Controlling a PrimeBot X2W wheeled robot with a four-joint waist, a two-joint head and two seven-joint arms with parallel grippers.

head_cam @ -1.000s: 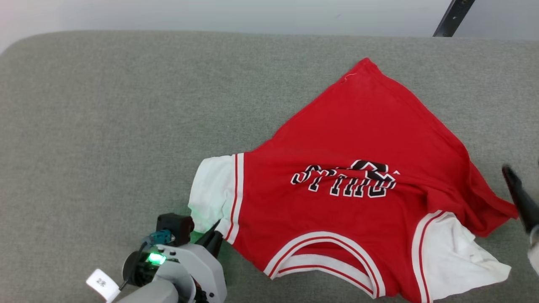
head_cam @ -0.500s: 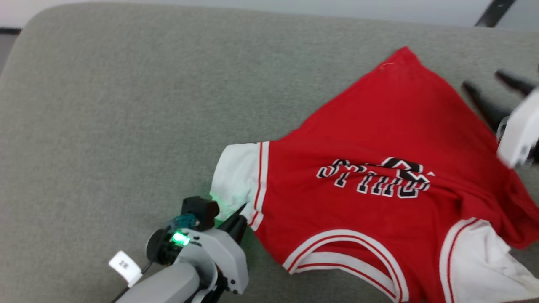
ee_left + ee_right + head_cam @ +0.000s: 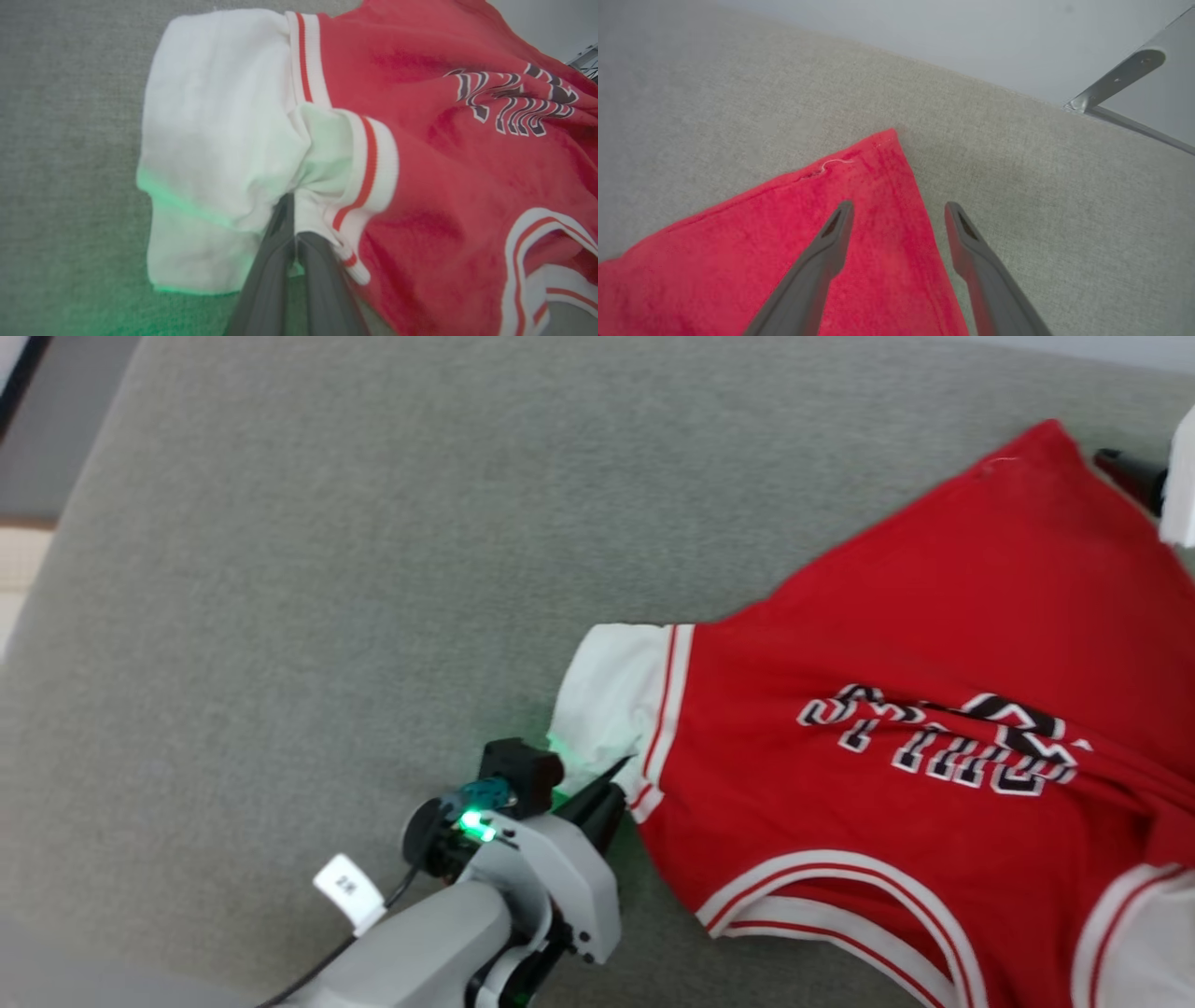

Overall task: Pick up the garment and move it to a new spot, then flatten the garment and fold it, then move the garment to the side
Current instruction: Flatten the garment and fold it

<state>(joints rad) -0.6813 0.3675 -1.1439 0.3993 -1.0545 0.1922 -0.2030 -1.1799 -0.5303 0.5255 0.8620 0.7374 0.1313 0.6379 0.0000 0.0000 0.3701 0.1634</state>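
Note:
The garment [image 3: 887, 644], a red jersey with white sleeves and black lettering, lies spread on the grey padded surface [image 3: 327, 569], running off the head view's right edge. My left gripper [image 3: 624, 767] is shut on the near white sleeve [image 3: 219, 116], beside its red-striped trim; the left wrist view shows the fingers [image 3: 280, 252] pressed together on the cloth. My right gripper [image 3: 899, 207] is open above the garment's far red corner [image 3: 882, 149]. One finger is over the cloth, the other over the bare surface. A dark right finger [image 3: 1125, 471] shows by that corner.
The grey surface's rounded left edge [image 3: 84, 532] drops to a darker floor strip [image 3: 56, 439]. A pale wall and a metal bracket [image 3: 1115, 79] stand beyond the far edge. Bare surface stretches left of the garment.
The head camera has swung, shifting the picture right. My right gripper has moved, open, from the garment's near right side up to its far corner. The left gripper keeps its hold on the sleeve.

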